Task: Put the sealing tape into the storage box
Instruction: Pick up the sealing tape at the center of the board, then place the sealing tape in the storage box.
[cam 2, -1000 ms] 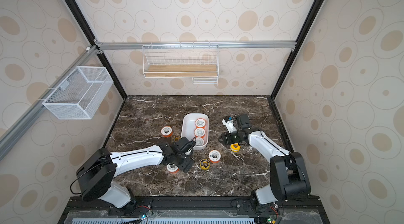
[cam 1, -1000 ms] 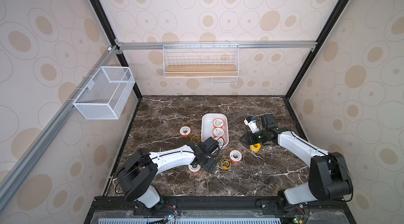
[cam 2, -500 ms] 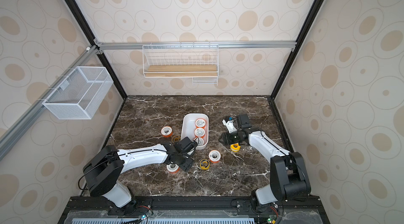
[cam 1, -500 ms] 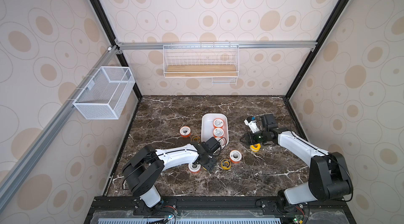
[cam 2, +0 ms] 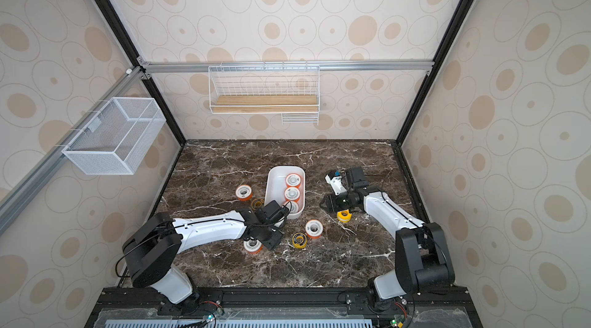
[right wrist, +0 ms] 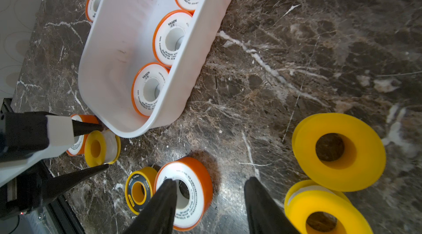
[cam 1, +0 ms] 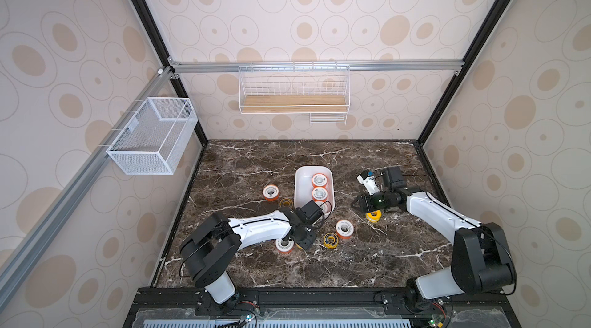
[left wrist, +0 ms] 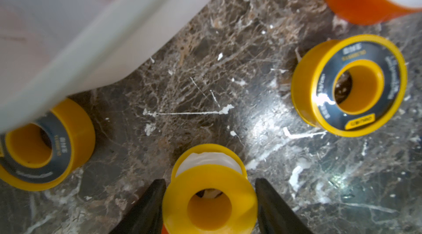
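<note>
The left pincer (left wrist: pixel 209 181) was down at the table (left wrist: pixel 205 66) with its 2 black fingers (left wrist: pixel 150 205) right against opposite sides of a plain yellow roll (left wrist: pixel 242 201) that lay flat, hole up. Whether they pressed it or only touched it could not be told. That roll sat on the table just outside the near rounded end of the white box (right wrist: pixel 201 61), with an orange roll (right wrist: pixel 76 146) just beside it. 2 dark-faced yellow rolls lay near. One (left wrist: pixel 349 84) was out on the open marble, and the other (left wrist: pixel 38 150) was partly hidden by the box's rim in the left wrist view. Inside the box, 3 white-faced orange rolls (right wrist: pixel 173 38) lay in a row along 1 long wall. A lone orange roll (cam 1: pixel 271 192) lay on the table at the box's far side from the right arm, and another orange one (cam 1: pixel 344 228) lay near the open-marble dark-faced roll. The right pincer (right wrist: pixel 211 180) was well apart from the box, its fingers spread with nothing between them, and 2 yellow rolls (right wrist: pixel 338 150) lay just beside it, touching each other.
</note>
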{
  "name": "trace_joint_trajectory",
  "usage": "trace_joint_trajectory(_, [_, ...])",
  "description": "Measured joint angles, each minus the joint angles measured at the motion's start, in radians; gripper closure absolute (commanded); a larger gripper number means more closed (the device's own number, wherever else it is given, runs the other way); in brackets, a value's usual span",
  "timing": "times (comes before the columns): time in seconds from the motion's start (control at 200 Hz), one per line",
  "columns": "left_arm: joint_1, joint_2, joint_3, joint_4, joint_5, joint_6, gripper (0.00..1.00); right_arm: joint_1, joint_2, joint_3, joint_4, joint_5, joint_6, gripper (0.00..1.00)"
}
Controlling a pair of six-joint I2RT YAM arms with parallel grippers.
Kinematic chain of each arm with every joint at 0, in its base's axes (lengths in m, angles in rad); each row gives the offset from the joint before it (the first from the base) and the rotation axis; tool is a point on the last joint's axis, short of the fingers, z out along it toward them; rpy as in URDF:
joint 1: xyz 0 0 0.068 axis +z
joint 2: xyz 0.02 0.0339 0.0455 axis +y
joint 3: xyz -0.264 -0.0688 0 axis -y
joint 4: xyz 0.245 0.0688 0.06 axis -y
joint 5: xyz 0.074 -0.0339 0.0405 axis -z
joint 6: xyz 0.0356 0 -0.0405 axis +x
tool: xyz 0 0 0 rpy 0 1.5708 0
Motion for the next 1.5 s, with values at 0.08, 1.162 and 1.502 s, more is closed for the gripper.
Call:
trace_joint_trajectory(0.08, [0.000,-0.010,0.000,-0.003,0.000,0.000,0.36,0.000,0.003,0.000,-0.001,-0.010,0.000,0.47])
trace_joint_trajectory(1.162, [0.169,-0.090,0.439,-0.286,-0.056,0.001,0.34,0.006,0.418,0.450,-0.044,-0.173,0.074,0.49])
trace_joint_trajectory(1.502, [0.209,0.129,0.669,-0.325,-0.047,0.048,0.34,0.015,0.542,0.589,-0.097,-0.201,0.080,0.53])
